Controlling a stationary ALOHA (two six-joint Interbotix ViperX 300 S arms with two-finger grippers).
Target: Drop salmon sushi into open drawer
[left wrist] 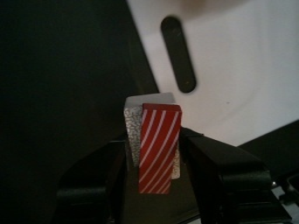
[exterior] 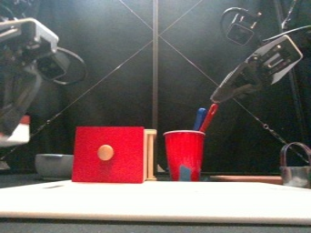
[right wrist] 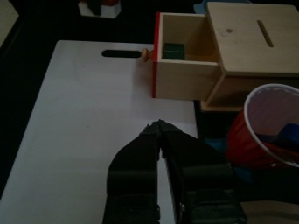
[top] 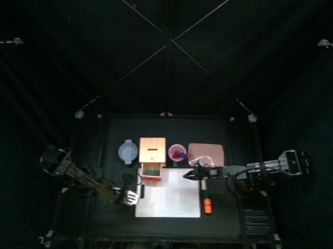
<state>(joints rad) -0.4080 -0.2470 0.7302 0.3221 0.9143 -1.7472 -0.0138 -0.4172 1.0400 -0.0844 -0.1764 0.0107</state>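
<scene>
Gripped between the left gripper's jaws in the left wrist view is the sushi: a red-and-white striped slab on a white block, held upright above the edge of the white board, near its slot-shaped handle hole. Right gripper hangs over the board with jaws pressed together and nothing between them. Ahead of it stands the wooden box; its drawer is pulled out, red front toward the board's handle end, with a small green item inside. Just beside the box is a red cup holding blue and red pens. A grey bowl sits at the box's other side.
</scene>
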